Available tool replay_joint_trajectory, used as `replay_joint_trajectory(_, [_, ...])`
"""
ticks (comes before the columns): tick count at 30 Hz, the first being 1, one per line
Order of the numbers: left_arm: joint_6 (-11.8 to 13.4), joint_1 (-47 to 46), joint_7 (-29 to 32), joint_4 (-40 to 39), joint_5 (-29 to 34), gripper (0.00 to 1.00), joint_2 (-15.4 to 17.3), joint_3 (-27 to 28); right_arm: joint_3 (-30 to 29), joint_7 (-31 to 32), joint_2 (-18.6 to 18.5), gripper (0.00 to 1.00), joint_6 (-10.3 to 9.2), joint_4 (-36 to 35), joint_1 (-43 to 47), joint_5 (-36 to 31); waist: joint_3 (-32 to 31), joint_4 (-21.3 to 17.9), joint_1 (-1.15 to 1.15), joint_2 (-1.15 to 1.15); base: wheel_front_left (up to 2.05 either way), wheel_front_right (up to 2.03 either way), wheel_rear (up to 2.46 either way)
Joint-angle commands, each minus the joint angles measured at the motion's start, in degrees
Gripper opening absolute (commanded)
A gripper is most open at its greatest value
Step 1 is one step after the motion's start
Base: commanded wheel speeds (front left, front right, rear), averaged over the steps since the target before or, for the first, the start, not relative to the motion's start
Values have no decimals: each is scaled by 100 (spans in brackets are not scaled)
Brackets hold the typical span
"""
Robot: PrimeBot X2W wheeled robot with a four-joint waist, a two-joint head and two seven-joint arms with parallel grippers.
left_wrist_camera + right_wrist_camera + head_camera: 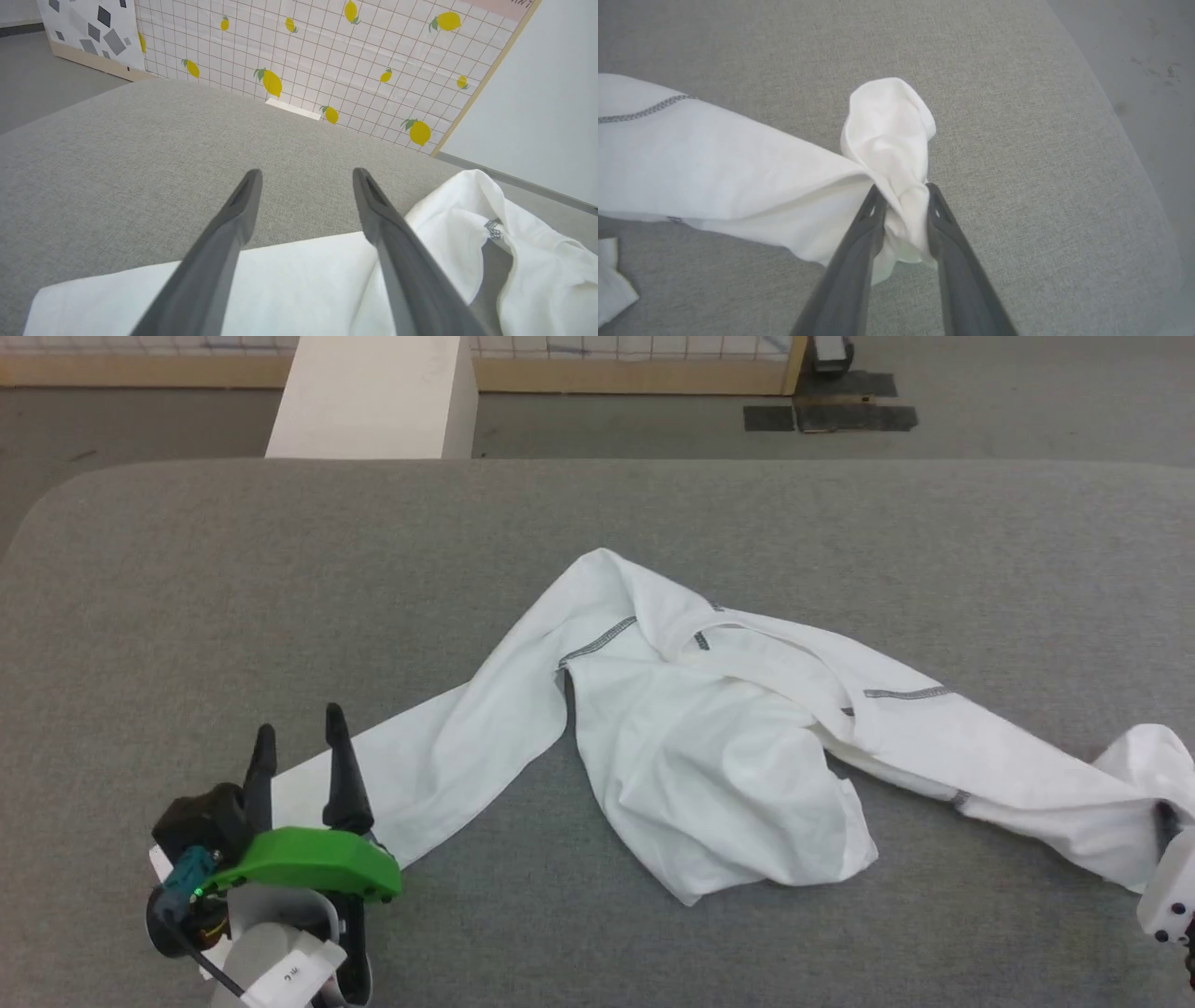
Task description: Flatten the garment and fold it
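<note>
The garment (709, 737) is a white T-shirt with dark grey seams, lying crumpled and stretched in a long band across the grey table. My left gripper (300, 721) is open at the garment's left end. In the left wrist view its fingers (307, 171) straddle the flat cloth edge (299, 275) with nothing between them. My right gripper (904, 186) is opening on a bunched end of the garment (714, 154), with cloth puffing up above its tips. In the head view this end is at the far right, by my pale right wrist (1169, 891).
The grey padded table (280, 569) has rounded far corners. A rigid white box (373, 397) stands on the floor behind it. A lemon-print partition (327, 56) lies beyond the table. The table's rounded edge (1125, 140) is close to the right of my right gripper.
</note>
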Motion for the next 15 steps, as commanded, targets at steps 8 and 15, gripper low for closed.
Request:
replay_joint_trajectory(8, [5, -194, 174, 486, 309, 100, 48, -325, 1016, -1882, 62, 100, -9, -164, 567, 464, -149, -310, 0, 0, 0, 0, 0])
replay_joint_trajectory(15, [206, -518, 1545, 1042, 434, 100, 182, -551, 1742, -2388, 64, 100, -9, -16, 765, 828, -93, -574, 0, 0, 0, 0, 0])
